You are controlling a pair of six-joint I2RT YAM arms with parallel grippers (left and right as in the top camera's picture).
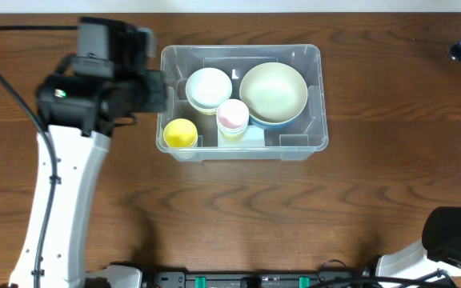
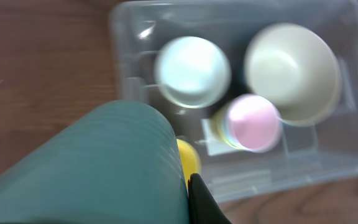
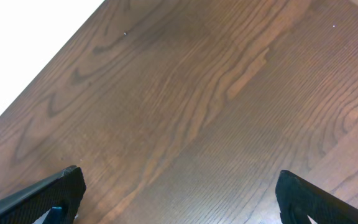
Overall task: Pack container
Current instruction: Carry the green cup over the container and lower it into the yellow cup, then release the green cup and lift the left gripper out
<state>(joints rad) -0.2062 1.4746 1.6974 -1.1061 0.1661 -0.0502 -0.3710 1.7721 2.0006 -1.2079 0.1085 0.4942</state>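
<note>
While the left gripper (image 2: 186, 191) pinches a teal ribbed cup (image 2: 104, 168) at the left edge of the container (image 1: 322, 104), which sits centred on the table (image 1: 214, 208) holding bowls (image 1: 273, 92) and cups (image 1: 232, 114), and the right gripper (image 3: 179, 199) hangs open over bare wood, we judge next: carry the cup over the rim, lower, release.

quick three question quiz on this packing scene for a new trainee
1. True or false: the cream bowl lies inside the container.
2. What does the left gripper hold? A: a teal ribbed object. B: a pink cup. C: nothing.
3. Fill in: the right gripper is ___ above the bare table.

Key: 1 true; 2 A; 3 open.
</note>
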